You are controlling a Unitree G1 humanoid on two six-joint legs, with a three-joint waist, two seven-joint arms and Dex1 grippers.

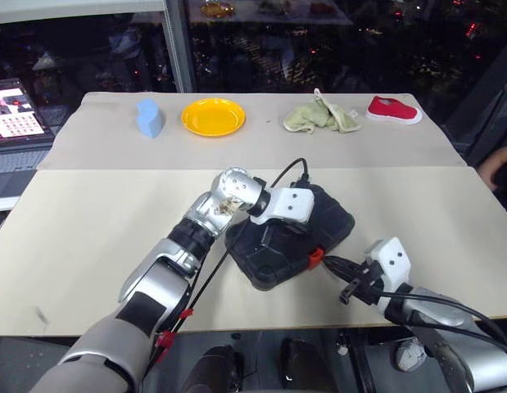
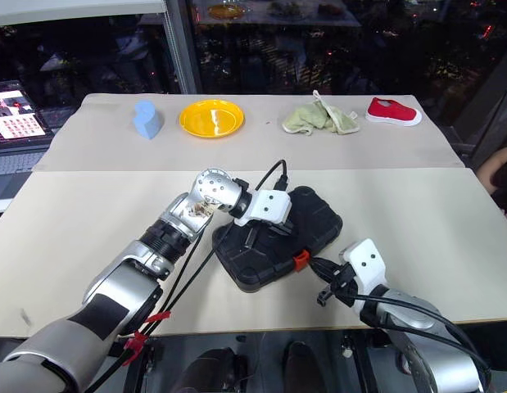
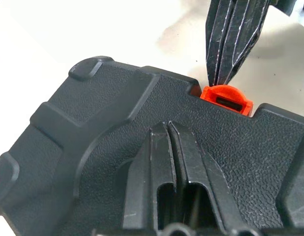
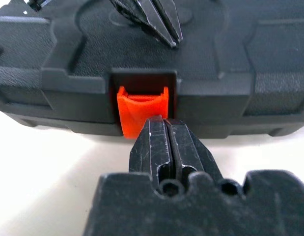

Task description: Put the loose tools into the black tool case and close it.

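The black tool case (image 1: 327, 223) lies closed on the table's near middle, with its orange latch tab (image 1: 316, 256) facing me. My left gripper (image 1: 265, 237) is shut, and its fingertips (image 3: 167, 129) rest on the textured lid. My right gripper (image 4: 161, 122) is also shut. It comes in low from the front right, with its tips against the orange latch tab (image 4: 137, 110). In the left wrist view those right fingers (image 3: 225, 54) touch the latch tab (image 3: 228, 99) at the case's edge. The loose tools are out of view.
Along the table's far edge sit a blue object (image 1: 149, 119), a yellow plate (image 1: 213, 116), a green cloth (image 1: 321, 117) and a red shoe (image 1: 393, 110). A laptop (image 1: 14, 115) stands off the table's left. A black cable (image 1: 290, 170) loops above the case.
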